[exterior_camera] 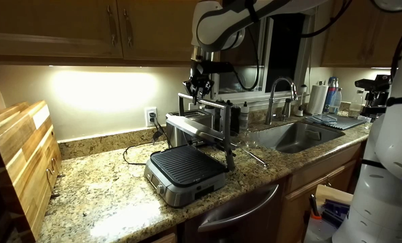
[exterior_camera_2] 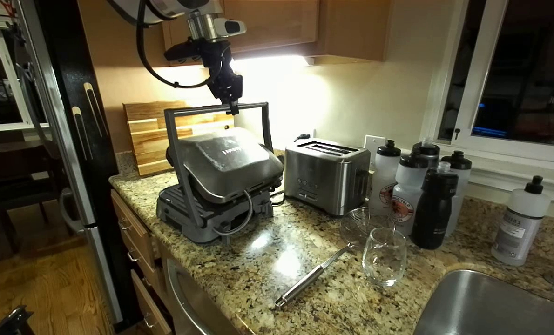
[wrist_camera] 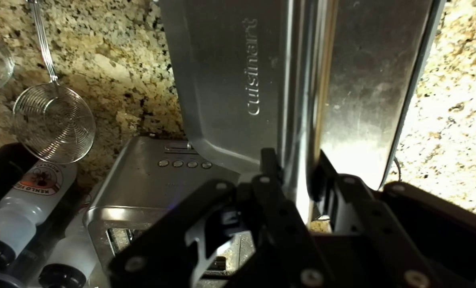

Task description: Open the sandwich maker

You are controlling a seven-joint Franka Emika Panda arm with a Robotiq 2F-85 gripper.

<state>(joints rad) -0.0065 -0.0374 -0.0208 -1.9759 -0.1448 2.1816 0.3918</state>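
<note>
The sandwich maker is a silver-grey press on the granite counter, with its dark ribbed lower plate bared in an exterior view. Its lid is raised and tilted back over the rear of the base; it also shows from above in the wrist view. The bar handle stands up above the lid and shows in the wrist view too. My gripper has its fingers close against both sides of the bar, shut on it near its middle. In both exterior views the gripper points down at the bar.
A steel toaster stands beside the press. Several bottles, a skimmer and a clear glass are on the counter near the sink. Wooden boards stand at the far end. A cord lies behind the press.
</note>
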